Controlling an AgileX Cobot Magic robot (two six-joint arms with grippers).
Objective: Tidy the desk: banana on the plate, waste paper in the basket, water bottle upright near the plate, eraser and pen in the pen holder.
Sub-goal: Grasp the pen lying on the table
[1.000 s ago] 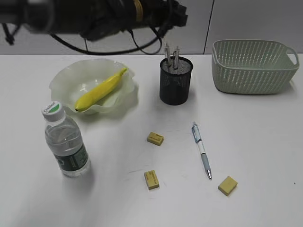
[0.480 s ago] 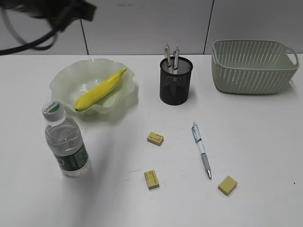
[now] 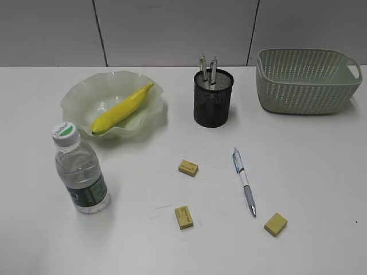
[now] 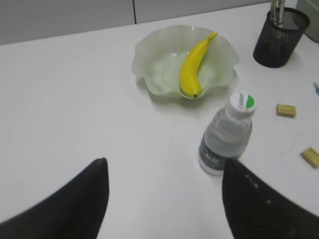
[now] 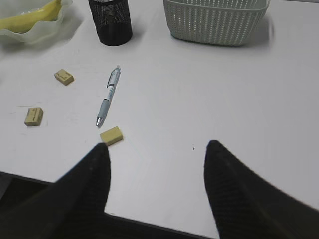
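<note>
The banana lies in the pale green plate. The water bottle stands upright in front of the plate. Two pens stick out of the black mesh pen holder. A blue-grey pen lies on the desk with three yellow erasers around it. My left gripper is open and empty above the desk, the bottle just beyond its right finger. My right gripper is open and empty, an eraser by its left fingertip. No waste paper is in view.
The sage-green woven basket stands at the back right, near the wall. The desk's front edge runs under my right gripper. Neither arm shows in the exterior view.
The left arm has drawn back from above the pen holder, leftward and out of the exterior view. Nothing on the desk has moved.
</note>
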